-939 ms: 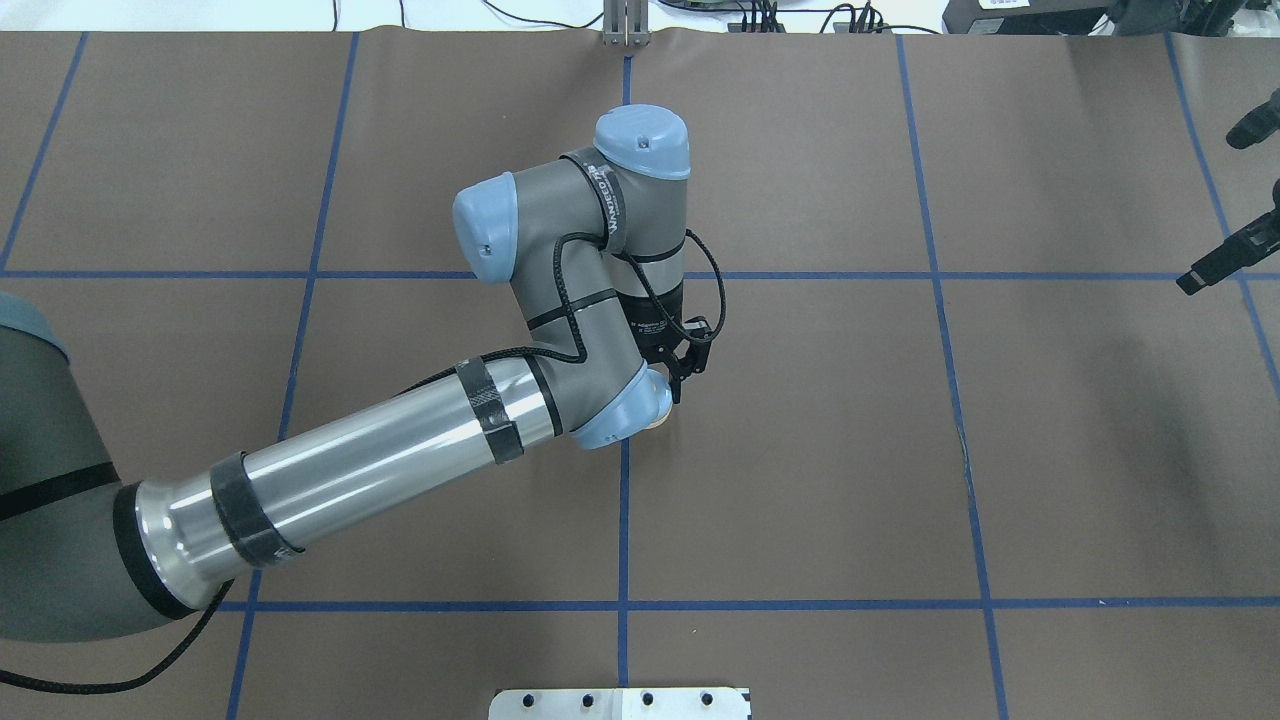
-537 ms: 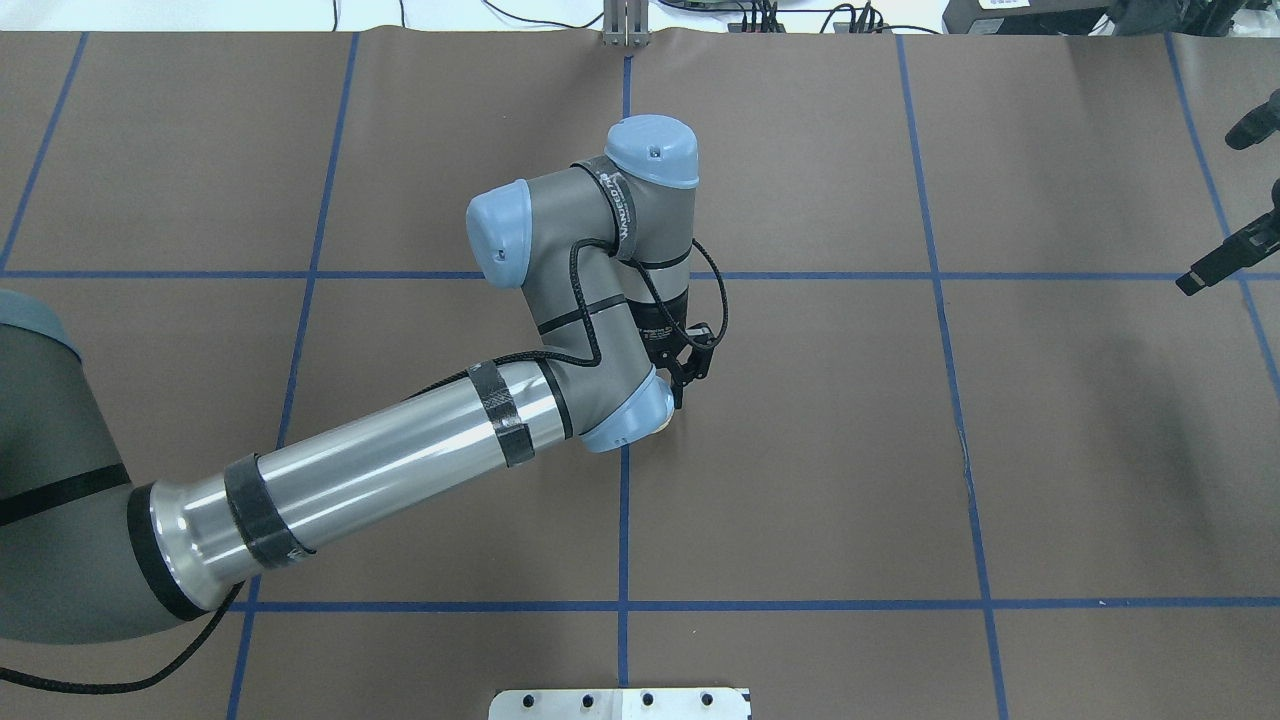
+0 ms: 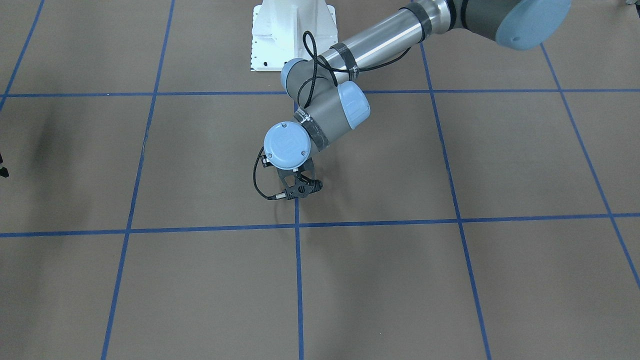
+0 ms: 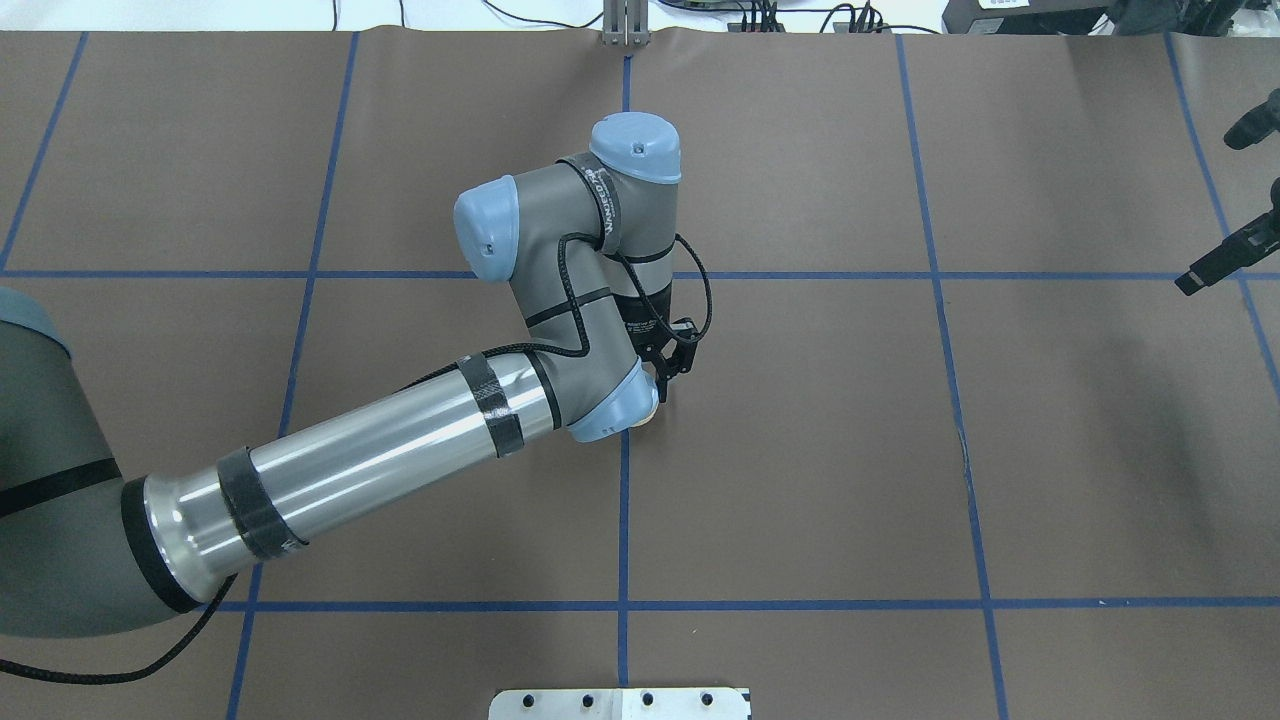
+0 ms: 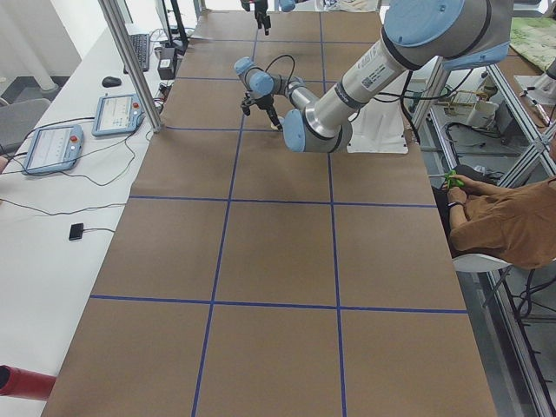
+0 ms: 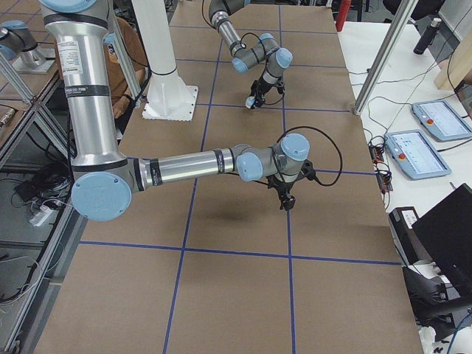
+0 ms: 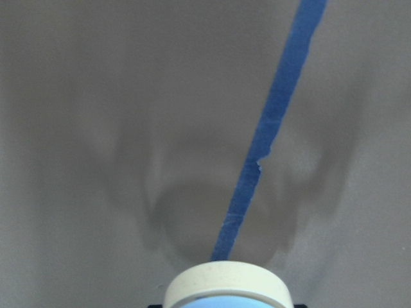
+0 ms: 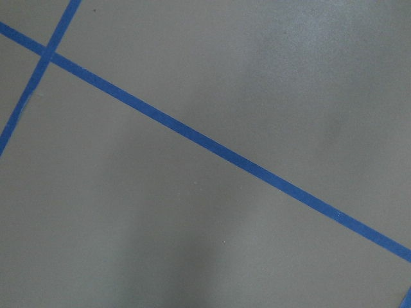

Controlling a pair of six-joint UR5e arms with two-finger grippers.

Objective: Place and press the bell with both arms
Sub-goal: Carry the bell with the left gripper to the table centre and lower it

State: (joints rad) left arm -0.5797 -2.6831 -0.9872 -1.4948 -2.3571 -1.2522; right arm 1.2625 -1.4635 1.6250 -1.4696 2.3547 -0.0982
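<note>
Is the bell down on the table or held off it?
Held off it, apparently: the left wrist view shows the bell with its shadow lying apart from it on the table.

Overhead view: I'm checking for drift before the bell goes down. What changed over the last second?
The left arm swung slightly toward the view's right, then back left, ending a little left of its start. Its claw carried the bell along, still gripped. The right arm at the right edge stayed put.
</note>
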